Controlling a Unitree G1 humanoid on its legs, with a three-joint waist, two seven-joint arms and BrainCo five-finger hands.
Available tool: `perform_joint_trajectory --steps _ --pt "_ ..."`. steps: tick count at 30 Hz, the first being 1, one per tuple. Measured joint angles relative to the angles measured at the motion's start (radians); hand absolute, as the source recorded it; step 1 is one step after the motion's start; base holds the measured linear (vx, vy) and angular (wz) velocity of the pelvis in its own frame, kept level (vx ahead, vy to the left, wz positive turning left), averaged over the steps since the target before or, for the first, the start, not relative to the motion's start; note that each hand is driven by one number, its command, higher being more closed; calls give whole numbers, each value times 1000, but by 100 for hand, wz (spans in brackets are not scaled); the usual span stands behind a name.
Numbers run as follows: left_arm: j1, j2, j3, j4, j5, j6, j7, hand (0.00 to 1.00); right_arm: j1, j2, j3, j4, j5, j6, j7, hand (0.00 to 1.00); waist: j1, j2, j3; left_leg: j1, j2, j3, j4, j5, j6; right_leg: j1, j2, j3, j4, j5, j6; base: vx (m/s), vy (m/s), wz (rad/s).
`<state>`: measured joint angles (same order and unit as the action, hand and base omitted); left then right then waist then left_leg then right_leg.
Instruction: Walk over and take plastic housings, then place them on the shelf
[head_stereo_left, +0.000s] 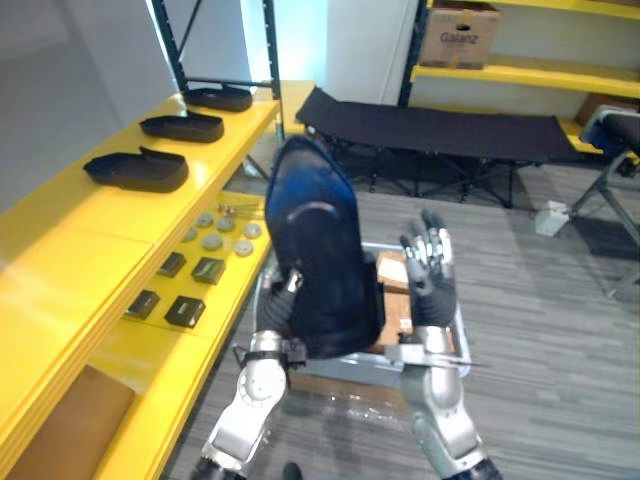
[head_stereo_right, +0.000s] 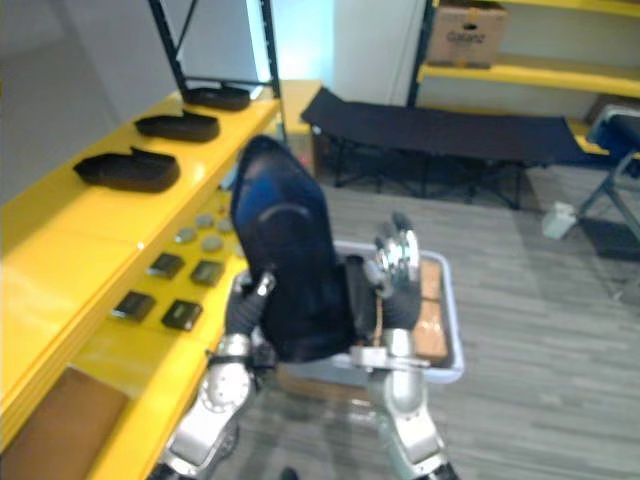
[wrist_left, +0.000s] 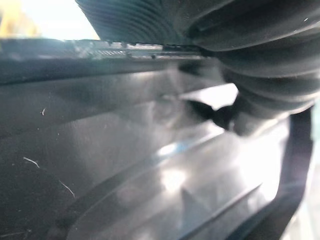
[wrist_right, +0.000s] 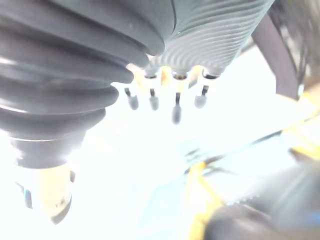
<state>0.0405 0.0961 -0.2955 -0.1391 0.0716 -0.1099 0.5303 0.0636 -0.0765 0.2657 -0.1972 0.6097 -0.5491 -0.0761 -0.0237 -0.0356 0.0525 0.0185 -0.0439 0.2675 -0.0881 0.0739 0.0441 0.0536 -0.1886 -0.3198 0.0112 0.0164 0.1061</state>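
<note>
Carry step, by my judgement: the pick is done and the placing is not yet begun. Nearest to me, the left hand (head_stereo_left: 280, 300) sits against the lower near face of the housing (head_stereo_left: 320, 250). It is clamped there. The right hand (head_stereo_left: 428, 270) stands just beside the housing's right edge, its fingers straight and spread, gripping nothing. The housing is upright between the two hands, a tall shell of dark, glossy moulded plastic with a rounded top. In the left wrist view its surface is ribbed and lightly scratched. Under it sits a pale crate (head_stereo_right: 452, 320) with brown contents. To my left runs the yellow shelf (head_stereo_left: 60, 250), smooth and flat. Small black square parts (head_stereo_left: 185, 312) and grey discs (head_stereo_left: 212, 240) lie on its lower level, and three housings (head_stereo_left: 137, 170) lie flat along its top level toward the far end. The next move calls for a leftward turn and tipping the shell flat onto the bare near stretch. Farther off is a black cot (head_stereo_left: 430, 128).
</note>
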Motion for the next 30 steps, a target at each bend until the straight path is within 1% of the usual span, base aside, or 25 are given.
perform_joint_trajectory --steps 2,3,4,5,6,7,8,10,12,14,15,18,20,22,25,27,29,30 --pt "1 -1 56 0 63 -16 55 100 14 6 -87 -24 47 -22 40 0 0 0 0 2 0 8 0 -2 2 0 1 8 -5 3 0 12 18 -11" --pt "1 -4 88 -3 100 -24 86 100 22 11 -144 -35 49 -29 48 0 -1 0 0 6 0 16 0 -5 3 0 1 18 -5 4 0 8 19 -17" --pt "1 -6 103 -6 113 -24 97 100 26 13 -175 -36 50 -33 54 0 -1 0 0 10 0 19 0 -10 -1 1 0 21 -5 4 0 13 19 -18" --pt "1 -6 135 -16 136 -27 111 100 41 19 -233 -38 62 -36 60 0 -7 -1 0 15 0 21 0 -15 -1 4 -1 24 -4 4 0 11 16 -11" --pt "1 -6 146 -23 136 -33 119 100 50 22 -260 -38 77 -35 61 0 -13 -2 -1 15 -1 21 0 -18 -2 4 -1 25 -5 4 0 15 21 -6" --pt "1 -7 172 -34 136 -57 129 100 71 32 -312 -37 93 -34 54 0 -19 -2 0 14 -1 22 -1 -19 -1 3 -2 25 -5 4 0 11 23 -3" --pt "2 -6 186 -40 136 -73 132 100 95 40 -349 -34 91 -34 47 0 -20 -2 0 14 -1 26 -1 -20 -1 1 -2 27 -5 4 0 16 26 -6" --pt "14 -8 212 -55 122 -112 130 100 163 53 -416 -2 86 -14 2 0 -24 -2 0 15 0 42 -1 -25 -1 -4 -1 37 -4 4 0 17 19 -16" --pt "47 -14 220 -76 106 -137 120 100 194 66 -445 53 85 1 -17 0 -30 -2 0 14 1 48 -1 -29 -2 -11 -1 48 -3 4 0 21 11 -16" --pt "108 -38 230 -99 57 -159 86 100 235 87 -478 151 82 37 -40 0 -44 0 1 13 -1 53 -1 -33 -1 -14 -2 53 -3 3 0 37 16 -11" --pt "140 -50 230 -99 31 -163 64 100 255 94 -487 209 81 64 -53 0 -44 0 1 14 0 64 -1 -37 -3 -17 -1 63 -3 4 0 41 19 -17" --pt "202 -67 235 -99 -14 -164 24 100 292 106 -501 297 58 117 -59 0 -44 4 4 16 0 73 0 -44 -4 -19 0 76 -5 7 4 46 14 -16" --pt "210 -66 243 -99 -36 -166 6 100 301 110 -498 302 38 129 -52 0 -43 4 6 16 -1 70 0 -46 -4 -18 0 75 -6 7 4 14 4 2" --pt "210 -65 251 -99 -46 -178 0 100 291 109 -498 301 1 135 -34 0 -37 3 10 14 -2 58 0 -49 -6 -13 0 70 -6 5 4 21 3 13" --pt "203 -64 258 -120 -65 -181 1 100 264 99 -477 285 -80 141 -27 0 -32 3 32 13 -7 4 0 -48 -7 14 -4 23 -1 -10 8 26 2 48" --pt "203 -65 271 -139 -65 -181 9 100 239 76 -437 283 -117 162 -11 0 -7 3 36 12 -9 -22 0 -46 -10 25 -4 -7 3 -17 7 39 -5 47" --pt "202 -65 304 -174 -64 -181 30 100 183 51 -376 282 -154 165 16 0 12 4 40 3 -11 -82 0 -36 -12 51 -3 -62 2 -23 9 80 -21 74" --pt "203 -67 319 -189 -62 -181 40 100 156 40 -357 281 -156 165 25 0 16 5 40 -3 -14 -111 0 -28 -9 57 -2 -89 1 -24 9 99 -24 94"
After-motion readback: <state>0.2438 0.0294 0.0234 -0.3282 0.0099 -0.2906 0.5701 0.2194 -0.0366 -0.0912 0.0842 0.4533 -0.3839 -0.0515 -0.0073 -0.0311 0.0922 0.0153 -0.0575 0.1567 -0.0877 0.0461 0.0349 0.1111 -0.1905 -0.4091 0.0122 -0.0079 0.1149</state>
